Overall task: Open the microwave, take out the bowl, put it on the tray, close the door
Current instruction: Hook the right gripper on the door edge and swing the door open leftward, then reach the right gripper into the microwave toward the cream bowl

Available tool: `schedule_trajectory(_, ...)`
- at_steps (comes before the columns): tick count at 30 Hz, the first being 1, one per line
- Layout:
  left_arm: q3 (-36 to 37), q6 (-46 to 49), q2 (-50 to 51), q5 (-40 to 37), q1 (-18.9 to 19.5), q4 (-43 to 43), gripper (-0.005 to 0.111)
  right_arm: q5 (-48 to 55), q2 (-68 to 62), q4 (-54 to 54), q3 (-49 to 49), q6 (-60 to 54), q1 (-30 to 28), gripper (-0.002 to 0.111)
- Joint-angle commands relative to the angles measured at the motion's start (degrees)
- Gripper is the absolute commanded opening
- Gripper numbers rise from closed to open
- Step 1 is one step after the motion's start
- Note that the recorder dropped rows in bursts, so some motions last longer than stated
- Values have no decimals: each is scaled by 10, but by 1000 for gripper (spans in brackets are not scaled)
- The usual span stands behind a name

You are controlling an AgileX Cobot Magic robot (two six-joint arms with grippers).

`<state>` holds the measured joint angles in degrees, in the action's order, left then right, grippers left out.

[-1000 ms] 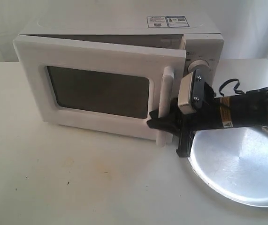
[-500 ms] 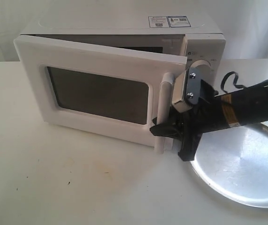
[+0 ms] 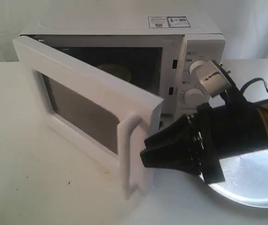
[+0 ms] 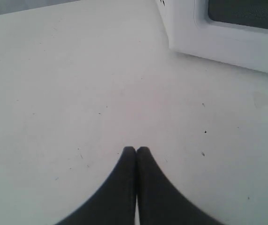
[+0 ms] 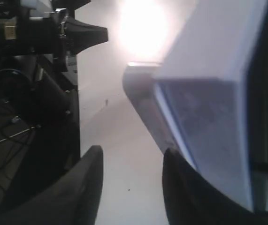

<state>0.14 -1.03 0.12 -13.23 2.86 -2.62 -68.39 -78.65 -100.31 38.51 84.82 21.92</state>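
The white microwave stands at the back with its door swung roughly halfway out. Through the gap the cream bowl shows dimly inside the dark cavity. My right gripper hovers just right of the door's bar handle. Its fingers are open with nothing between them. In the right wrist view the right gripper has the door's edge beside one finger. The silver tray lies under the right arm. My left gripper is shut and empty above bare table, with a corner of the door ahead.
The open door sweeps over the table in front of the microwave. Two white dials sit on the panel behind the right arm's wrist camera. The left arm and a dark frame show at the table's edge in the right wrist view.
The door has swung from a narrow crack to about half open. My right gripper has moved forward and left with the handle, and the bowl has come into sight.
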Motion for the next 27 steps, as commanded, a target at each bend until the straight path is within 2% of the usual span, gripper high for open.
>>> schedule_trajectory(1, -1, -2, -1, -1, -2, 4, 0, -16, 48, 4, -42, 21, 4, 31)
schedule_trajectory(4, -1, -2, -1, -1, -2, 4, 0, -16, 89, 4, -59, -14, 4, 22)
schedule_trajectory(7, -1, -2, -1, -1, -2, 4, 0, -16, 129, 19, -59, -153, 4, 16)
schedule_trajectory(9, -1, -2, -1, -1, -2, 4, 0, 20, 139, 116, -59, -234, 4, 15)
schedule_trajectory(12, -1, -2, -1, -1, -2, 4, 0, 169, 131, 303, -59, -299, 4, 16)
schedule_trajectory(15, -1, -2, -1, -1, -2, 4, 0, 217, 95, 411, -53, -425, 4, 23)
schedule_trajectory(20, -1, -2, -1, -1, -2, 4, 0, 201, -35, 418, -11, -496, 30, 49)
schedule_trajectory(23, -1, -2, -1, -1, -2, 4, 0, 201, -135, 418, 34, -543, 63, 60)
schedule_trajectory(27, -1, -2, -1, -1, -2, 4, 0, 210, -241, 420, 120, -633, 102, 60)
